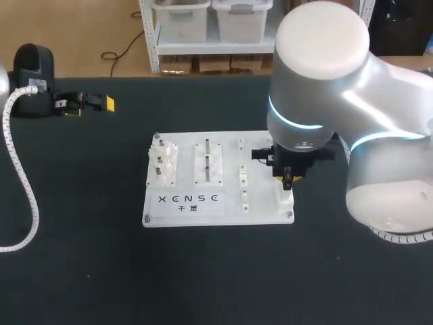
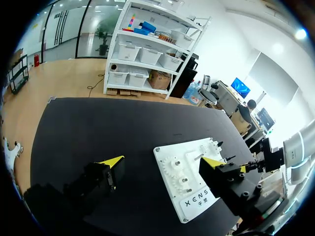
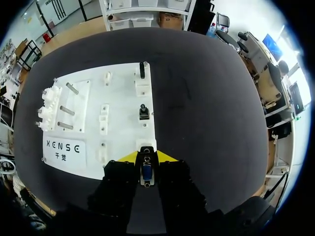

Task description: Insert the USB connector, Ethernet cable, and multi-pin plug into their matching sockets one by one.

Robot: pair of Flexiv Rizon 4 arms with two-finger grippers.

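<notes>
The white socket board [image 1: 186, 206] lies mid-table. My right gripper [image 3: 146, 158] is shut on the multi-pin plug [image 3: 146, 173], a small connector with a blue face held upright between the yellow tips. It hangs over the board's [image 3: 123, 98] right end, at the row's closest white block. Ahead in that row, a black plug [image 3: 143, 112] sits in the middle block and another black plug [image 3: 142, 70] stands in the far block. In the head view the right gripper [image 1: 287, 179] is at the board's right edge. My left gripper [image 2: 162, 162] is open and empty, far left of the board [image 2: 189, 182].
The board's left half carries white gears [image 1: 164, 162] and metal pegs [image 1: 207, 159]. My left gripper [image 1: 89, 103] hangs above the table near the table's back left, next to a black stand [image 1: 32, 78]. A white ribbed hose [image 1: 24, 183] curves along the left edge.
</notes>
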